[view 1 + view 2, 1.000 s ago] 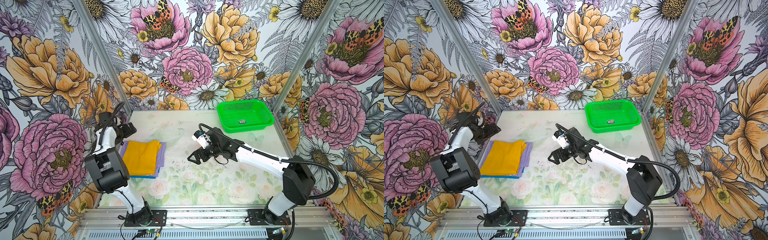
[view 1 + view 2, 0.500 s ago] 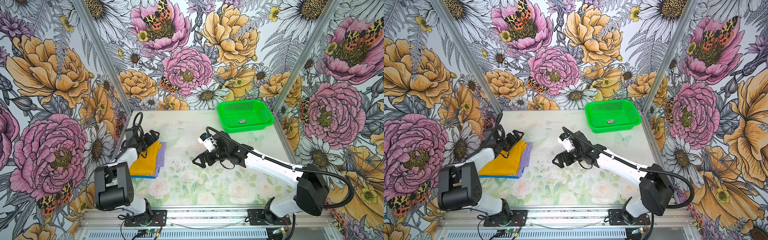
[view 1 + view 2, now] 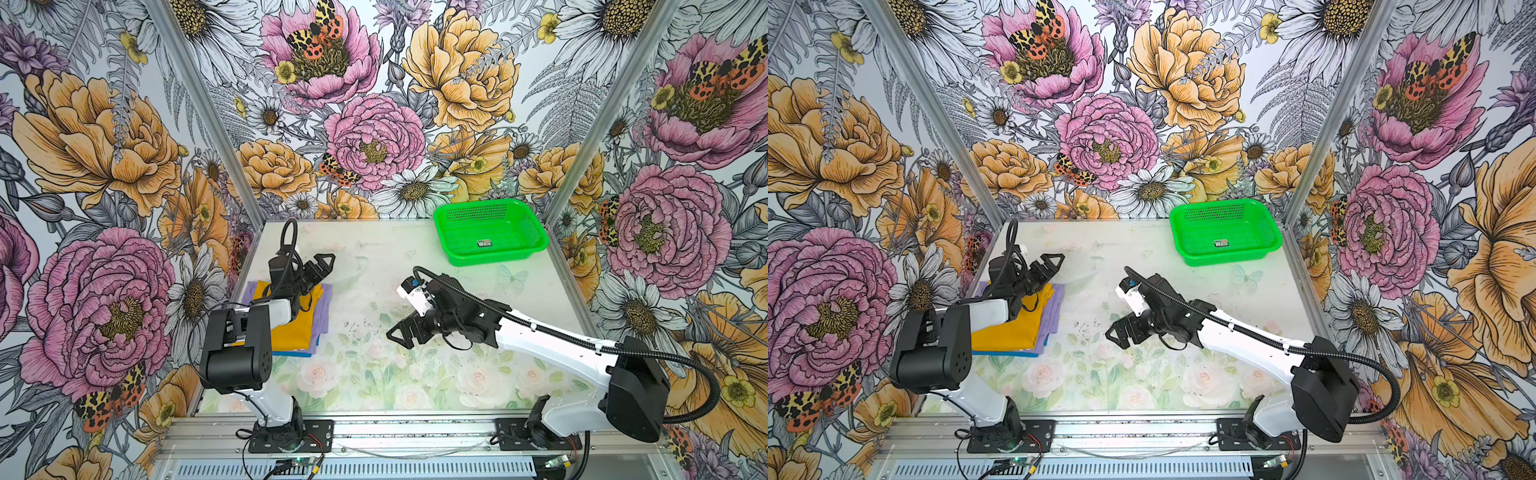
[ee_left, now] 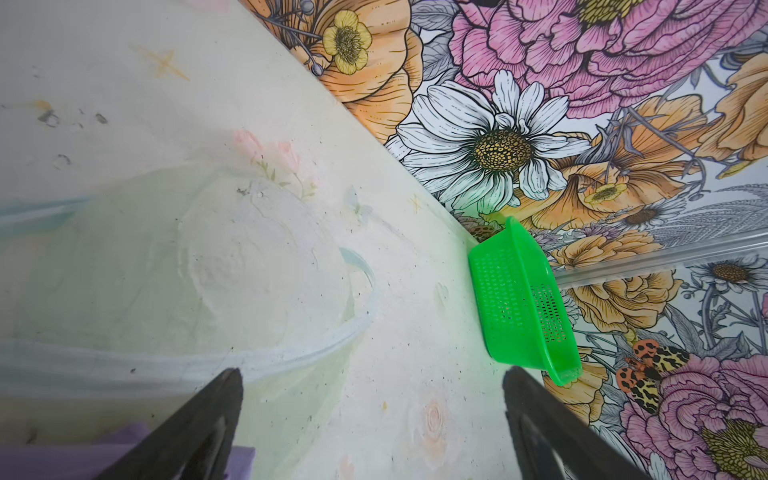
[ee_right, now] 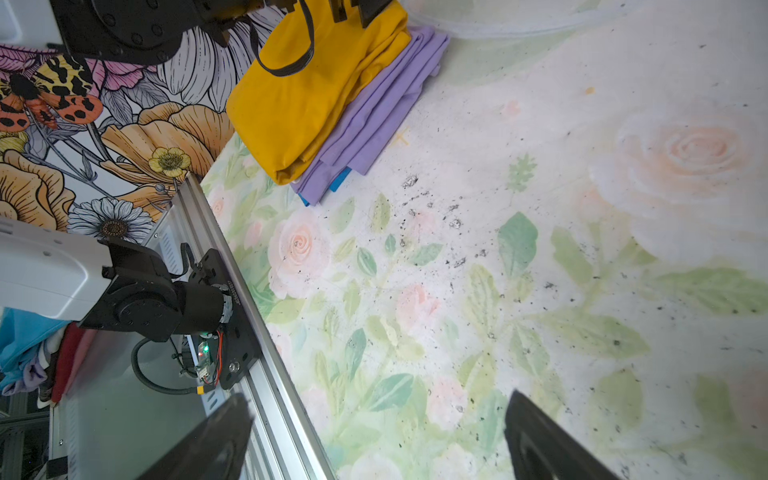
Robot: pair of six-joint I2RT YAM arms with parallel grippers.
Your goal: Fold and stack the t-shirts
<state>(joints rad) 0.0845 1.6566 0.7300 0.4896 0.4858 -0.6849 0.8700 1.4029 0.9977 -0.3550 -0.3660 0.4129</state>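
Shirts (image 3: 297,328) lay stacked at nine o'clock on the table (image 3: 415,395), yellow topmost; left gripper (image 3: 322,268) gaped wide over their twelve o'clock edge, right gripper (image 3: 399,334) wide at their three o'clock.

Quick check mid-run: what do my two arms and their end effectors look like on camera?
The left arm and right arm have white link shells with black joint housings. A black ribbed cable hose loops along the right arm, whose wrist carries a white block with a small blue spot. The left end effector and right end effector each have two black, tapering fingers.
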